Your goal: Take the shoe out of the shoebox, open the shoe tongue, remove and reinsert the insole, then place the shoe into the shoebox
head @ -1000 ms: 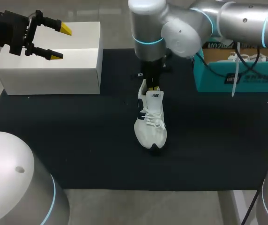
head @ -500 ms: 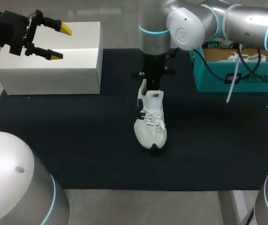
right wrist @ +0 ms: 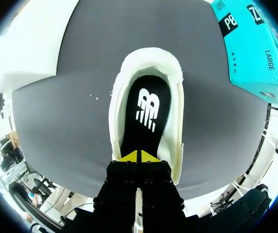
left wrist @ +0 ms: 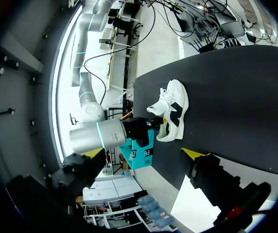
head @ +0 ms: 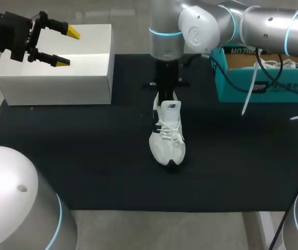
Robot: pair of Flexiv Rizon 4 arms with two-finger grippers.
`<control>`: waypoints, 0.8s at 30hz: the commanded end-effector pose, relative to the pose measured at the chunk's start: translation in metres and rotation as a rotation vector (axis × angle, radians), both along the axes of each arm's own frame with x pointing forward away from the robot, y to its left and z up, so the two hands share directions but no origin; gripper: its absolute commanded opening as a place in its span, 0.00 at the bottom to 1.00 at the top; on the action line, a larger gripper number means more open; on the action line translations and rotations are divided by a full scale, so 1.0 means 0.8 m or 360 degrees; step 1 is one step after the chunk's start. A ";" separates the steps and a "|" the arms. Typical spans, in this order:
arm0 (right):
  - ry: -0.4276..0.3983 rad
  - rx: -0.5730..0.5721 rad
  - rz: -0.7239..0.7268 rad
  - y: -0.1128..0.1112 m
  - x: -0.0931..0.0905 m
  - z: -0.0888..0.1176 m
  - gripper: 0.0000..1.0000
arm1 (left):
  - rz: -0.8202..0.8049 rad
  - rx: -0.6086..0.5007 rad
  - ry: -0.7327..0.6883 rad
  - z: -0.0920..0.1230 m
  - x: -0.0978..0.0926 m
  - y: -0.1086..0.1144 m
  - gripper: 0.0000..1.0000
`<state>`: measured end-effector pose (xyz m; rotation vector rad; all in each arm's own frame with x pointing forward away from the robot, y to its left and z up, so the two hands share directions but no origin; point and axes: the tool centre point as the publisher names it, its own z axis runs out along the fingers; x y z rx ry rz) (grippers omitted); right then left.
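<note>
Head view bright and even, light from overhead; shoe (head: 167, 136) and white box (head: 55, 73) close to washed out; dark mat (head: 86, 156) on the counter matte, shadows on it soft and barely readable; broad soft highlights on right arm (head: 201, 26) shell, cyan joint ring glowing; left wrist view: box corner blown white, mat dull black; right wrist view: mat reads lighter grey, shoe mouth dark, right tool (right wrist: 139, 156) body black with little detail, yellow tips vivid
</note>
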<state>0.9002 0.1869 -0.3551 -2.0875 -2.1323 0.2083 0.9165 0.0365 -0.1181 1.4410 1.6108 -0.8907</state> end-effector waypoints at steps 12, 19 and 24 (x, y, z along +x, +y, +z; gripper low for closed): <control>0.0009 -0.0018 -0.0005 -0.009 -0.008 -0.002 0.98 | 0.0000 0.0006 0.0001 0.001 0.000 0.000 1.00; 0.0022 -0.0005 0.0008 -0.009 -0.007 -0.004 1.00 | 0.0000 0.0006 0.0001 0.001 0.000 0.000 1.00; 0.0043 0.0001 0.0008 -0.009 -0.010 -0.005 1.00 | 0.0000 0.0006 0.0001 0.001 0.000 0.000 1.00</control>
